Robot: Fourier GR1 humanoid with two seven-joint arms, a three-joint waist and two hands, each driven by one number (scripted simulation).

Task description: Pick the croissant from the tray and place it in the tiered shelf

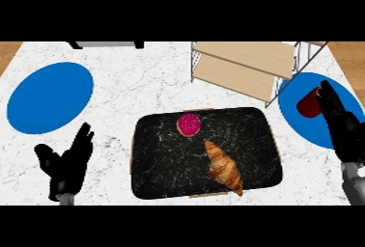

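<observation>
Left robot hand [68, 166] low at the view's left, over bare counter [143, 82], fingers straight and spread, thumb out to the side, holding nothing. Its forearm is cut off at the bottom edge.

Right robot hand [345, 128] at the far right edge, fingers straight and pointing away, also holding nothing. The edge of the view clips it and only a stub of grey forearm shows below it. The fingertips overlap the right side of a red object [309, 102]; can't tell contact from overlap in this steep view.

Black tray [153, 159] in the middle, dark marbled surface. Croissant [225, 166] lies on its right half, long axis running from near the tray's centre toward the near right corner, well apart from both hands. Pink round pastry [189, 124] sits on the tray's far part, just beyond the croissant's far tip, not touching it.

Blue plate [299, 116] at right carries the red object; the hand hides part of it and what the object is can't be made out. Another blue plate [50, 96] at left.

Tiered shelf [242, 65] at far right, pale wooden boards in a thin wire frame, top cut off. A dark and grey object [107, 44] at the far edge, left of centre, is mostly cropped, unidentifiable.
</observation>
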